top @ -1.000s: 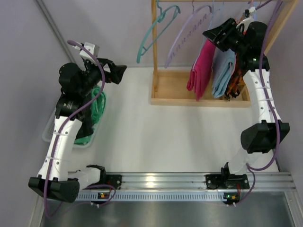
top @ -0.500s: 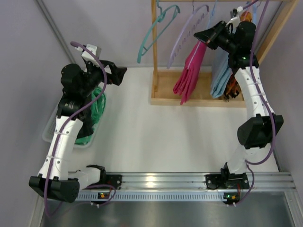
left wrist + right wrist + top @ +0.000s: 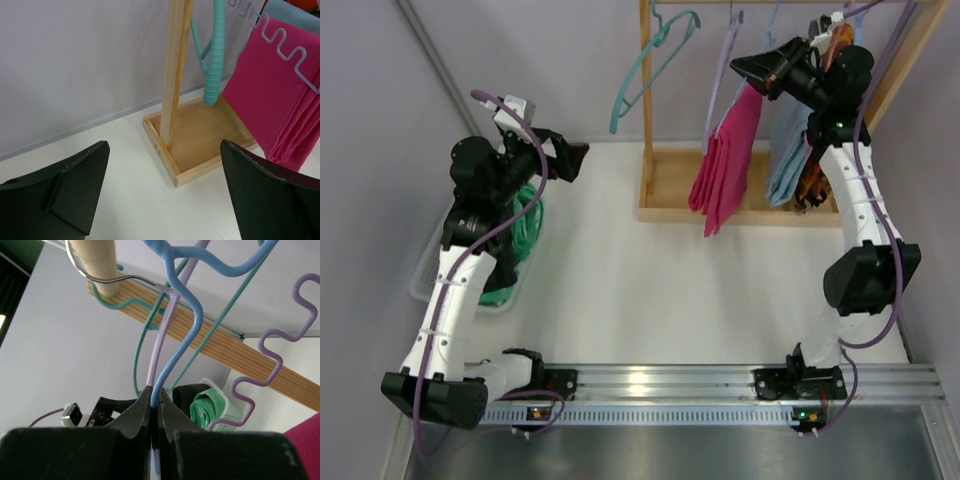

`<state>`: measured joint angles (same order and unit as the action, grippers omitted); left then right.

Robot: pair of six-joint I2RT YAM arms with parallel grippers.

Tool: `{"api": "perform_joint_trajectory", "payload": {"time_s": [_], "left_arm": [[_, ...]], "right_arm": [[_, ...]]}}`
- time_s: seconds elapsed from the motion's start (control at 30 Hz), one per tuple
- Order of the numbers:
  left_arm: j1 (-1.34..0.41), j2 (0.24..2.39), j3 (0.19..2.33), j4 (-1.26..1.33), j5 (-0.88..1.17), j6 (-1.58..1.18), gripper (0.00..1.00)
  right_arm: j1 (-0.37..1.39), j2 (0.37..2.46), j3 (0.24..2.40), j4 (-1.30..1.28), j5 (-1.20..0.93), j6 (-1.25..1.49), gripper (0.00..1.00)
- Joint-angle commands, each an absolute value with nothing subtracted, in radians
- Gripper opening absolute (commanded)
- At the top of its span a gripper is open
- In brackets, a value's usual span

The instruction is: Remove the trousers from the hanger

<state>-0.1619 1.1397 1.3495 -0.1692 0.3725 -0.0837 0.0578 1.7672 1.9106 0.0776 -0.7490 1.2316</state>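
Magenta trousers [image 3: 720, 170] [image 3: 280, 100] hang folded over a blue hanger [image 3: 725, 70] [image 3: 270, 355] on the wooden rack. To their right hang light blue trousers [image 3: 790, 150] and orange patterned trousers [image 3: 817, 180]. My right gripper [image 3: 745, 65] [image 3: 155, 390] is up by the rail and shut on a blue hanger wire [image 3: 182, 335]. A lilac wire [image 3: 162, 335] runs against its left fingertip. My left gripper [image 3: 570, 155] [image 3: 165, 145] hovers open to the left of the rack, holding nothing. Mint-green trousers [image 3: 520, 230] [image 3: 210, 407] lie in a basket.
An empty teal hanger [image 3: 650, 65] [image 3: 215, 65] hangs at the rack's left end beside the upright post [image 3: 177, 70]. The rack's wooden base tray [image 3: 665, 190] sits on the white table. The white basket [image 3: 430, 270] stands at the left edge behind my left arm.
My right gripper has shut on the hanger wire and shifted left along the rail. The lilac hanger turned edge-on and the magenta trousers swung left. The left arm barely moved.
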Motion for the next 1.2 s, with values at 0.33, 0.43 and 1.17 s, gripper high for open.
{"api": "perform_joint_trajectory", "payload": {"time_s": [0.33, 0.43, 1.17], "left_arm": [[-0.182, 1.1, 1.306, -0.081, 0.503, 0.155, 0.99], [-0.202, 1.083, 1.293, -0.081, 0.548, 0.238, 0.99], [-0.981, 1.172, 1.161, 0.215, 0.12, 0.413, 0.89]], "right_arm": [[0.026, 1.507, 1.766, 0.399, -0.818, 1.434, 0.0], [0.02, 1.447, 1.678, 0.448, -0.833, 1.459, 0.0], [0.012, 1.243, 1.359, 0.638, -1.038, 1.577, 0.0]]}}
